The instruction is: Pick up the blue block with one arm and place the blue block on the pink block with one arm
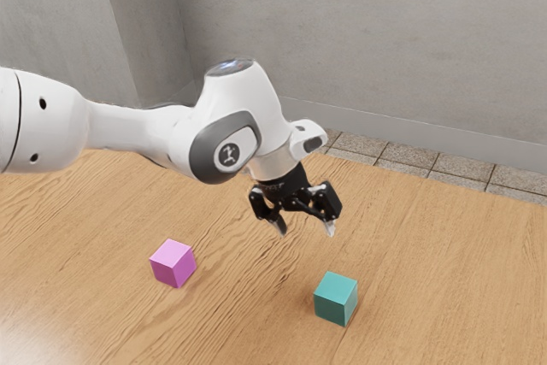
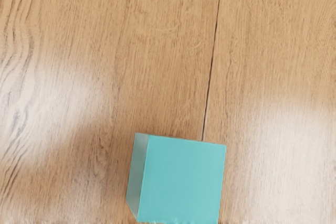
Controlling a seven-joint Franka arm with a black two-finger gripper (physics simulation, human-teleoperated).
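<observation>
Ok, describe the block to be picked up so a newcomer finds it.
On the wooden table, look just below the black gripper. The blue block sits there, to the exterior view's right of the pink block; it alone is teal-tinted.

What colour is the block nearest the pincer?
The block is teal, a blue-green, clearest in the wrist view.

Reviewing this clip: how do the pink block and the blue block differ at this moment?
Colour: the pink block is magenta, the blue block teal. Place: the pink block sits toward the exterior view's left, the blue block toward its right and nearer the camera. The open pincer hangs closer to the blue block than to the pink block. Shared: both are similar-sized cubes resting flat on the wooden table, apart and untouched.
</observation>
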